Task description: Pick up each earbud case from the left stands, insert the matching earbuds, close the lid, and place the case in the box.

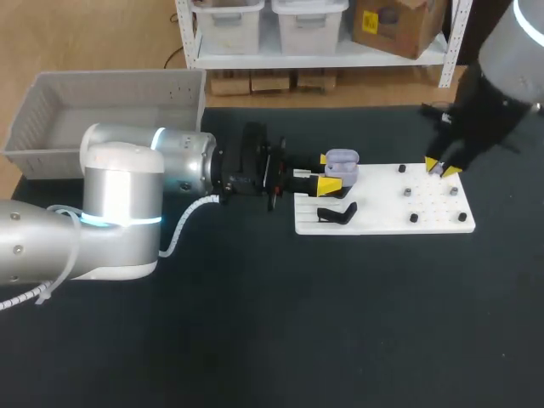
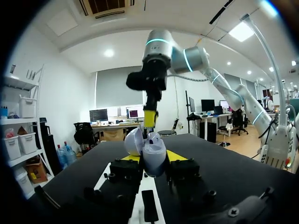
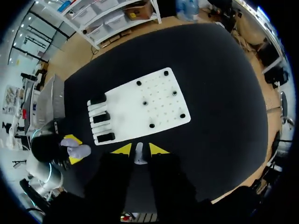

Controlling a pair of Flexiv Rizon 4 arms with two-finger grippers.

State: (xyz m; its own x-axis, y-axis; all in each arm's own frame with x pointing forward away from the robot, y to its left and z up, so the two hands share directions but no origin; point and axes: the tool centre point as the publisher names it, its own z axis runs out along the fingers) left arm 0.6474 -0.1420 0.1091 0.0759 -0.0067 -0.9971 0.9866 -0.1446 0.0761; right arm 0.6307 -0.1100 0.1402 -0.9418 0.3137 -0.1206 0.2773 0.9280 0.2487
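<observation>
Left fingers (image 1: pixel 330 184) pinch earbud case (image 1: pixel 342 160) upright, lid open.

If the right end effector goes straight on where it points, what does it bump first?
Likely the white board: the right end effector, holding a small earbud, points down at it. How far above it hangs is unclear.

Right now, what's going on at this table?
The left end effector holds a lavender case, lid open, above the stand end of the white board. The right end effector grips a small white earbud above the board's other end. The earbud is not yet in the case.
</observation>
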